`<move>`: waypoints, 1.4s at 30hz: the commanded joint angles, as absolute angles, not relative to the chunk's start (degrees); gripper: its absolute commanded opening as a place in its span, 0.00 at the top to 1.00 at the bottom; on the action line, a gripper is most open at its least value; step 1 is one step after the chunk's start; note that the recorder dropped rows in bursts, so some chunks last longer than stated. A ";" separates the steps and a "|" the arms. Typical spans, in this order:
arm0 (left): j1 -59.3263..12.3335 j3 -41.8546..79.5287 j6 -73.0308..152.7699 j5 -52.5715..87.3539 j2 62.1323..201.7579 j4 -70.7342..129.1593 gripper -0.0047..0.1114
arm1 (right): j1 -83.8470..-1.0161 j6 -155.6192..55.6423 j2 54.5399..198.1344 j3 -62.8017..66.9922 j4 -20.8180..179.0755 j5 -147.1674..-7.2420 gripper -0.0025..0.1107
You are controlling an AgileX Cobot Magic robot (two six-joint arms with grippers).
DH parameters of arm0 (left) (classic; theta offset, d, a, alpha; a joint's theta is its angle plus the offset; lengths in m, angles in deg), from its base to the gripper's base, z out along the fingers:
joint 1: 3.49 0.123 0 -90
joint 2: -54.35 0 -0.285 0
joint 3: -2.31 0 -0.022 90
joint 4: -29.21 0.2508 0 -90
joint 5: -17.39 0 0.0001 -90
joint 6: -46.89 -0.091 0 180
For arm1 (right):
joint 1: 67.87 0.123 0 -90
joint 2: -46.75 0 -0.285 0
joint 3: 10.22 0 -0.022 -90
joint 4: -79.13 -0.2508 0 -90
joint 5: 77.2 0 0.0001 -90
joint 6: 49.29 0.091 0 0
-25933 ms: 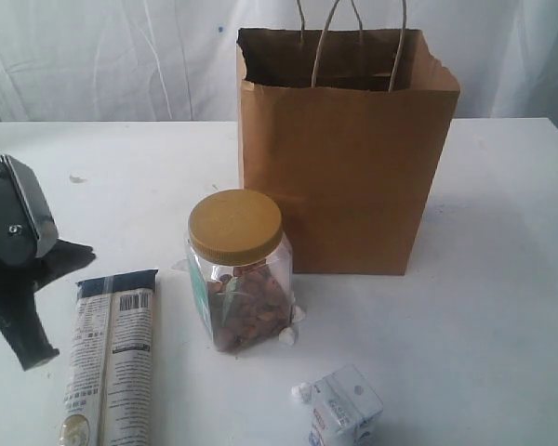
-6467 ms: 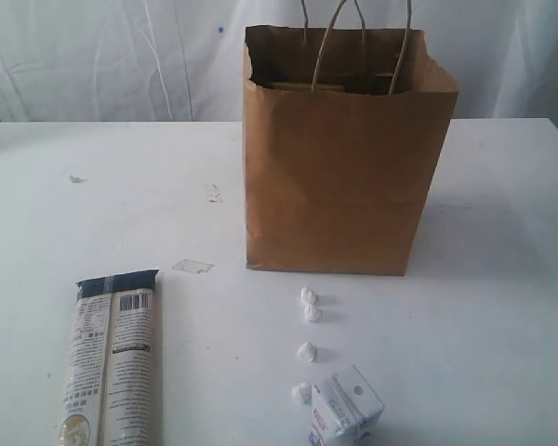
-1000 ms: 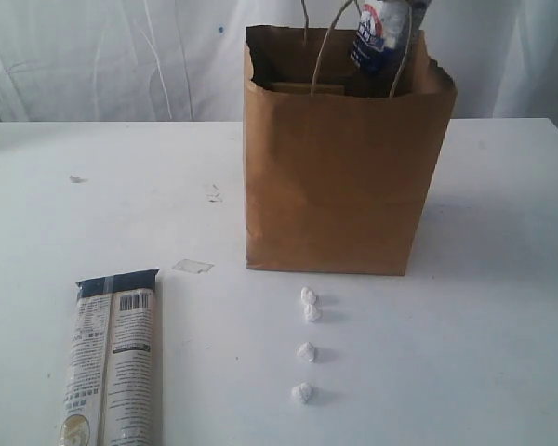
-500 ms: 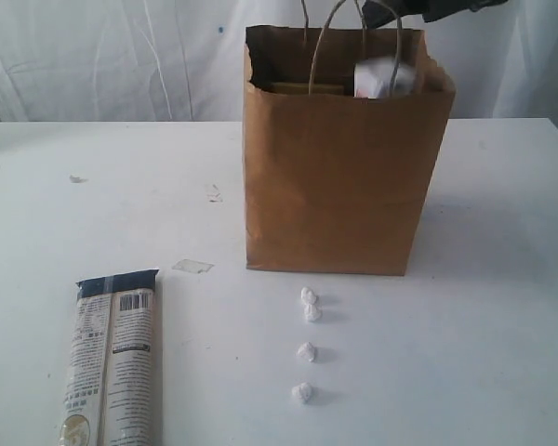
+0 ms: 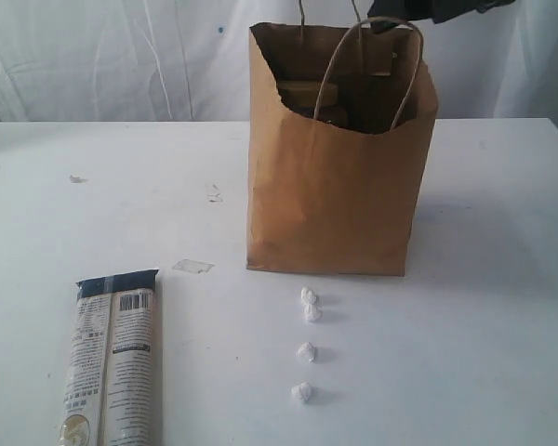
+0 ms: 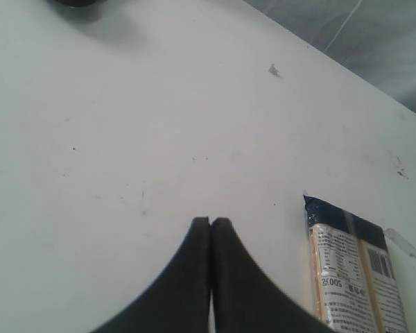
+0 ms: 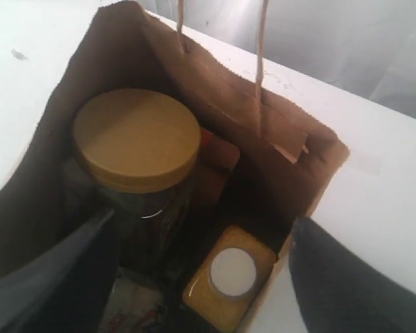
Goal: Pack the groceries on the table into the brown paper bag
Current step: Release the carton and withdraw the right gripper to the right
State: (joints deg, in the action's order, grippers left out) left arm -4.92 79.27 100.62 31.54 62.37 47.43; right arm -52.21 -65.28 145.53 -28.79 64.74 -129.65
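Note:
The brown paper bag (image 5: 339,186) stands upright at the middle of the table (image 5: 502,307). My right gripper (image 7: 204,220) hangs open and empty over the bag's mouth. Inside the bag I see the yellow-lidded jar (image 7: 135,139), the white-capped yellow bottle (image 7: 230,274), a brown pouch edge (image 7: 216,158) and the small white carton (image 7: 132,312) at the bottom. The long printed packet (image 5: 112,358) lies flat at the front left of the table. My left gripper (image 6: 210,222) is shut with nothing in it, low over bare table beside the packet (image 6: 353,277).
Several tiny white paper balls (image 5: 306,351) lie in a row in front of the bag. A clear tape scrap (image 5: 193,267) and a small speck (image 5: 77,178) lie to the left. A white curtain hangs behind the table.
The white carton left my right gripper and dropped into the bag. The right jaws opened wider. The bag's front rim sagged and its handles shifted.

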 commanded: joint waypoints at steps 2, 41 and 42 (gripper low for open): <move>-4.82 79.53 100.49 31.51 62.13 47.62 0.96 | -52.62 -64.52 142.02 -28.81 67.39 -130.36 0.47; -4.82 79.53 100.49 31.51 62.13 47.62 0.96 | -52.52 -63.85 126.57 25.68 62.68 -122.67 0.98; -4.82 79.53 100.49 31.51 62.13 47.62 0.96 | -52.52 -63.85 126.57 25.68 62.22 -122.56 0.98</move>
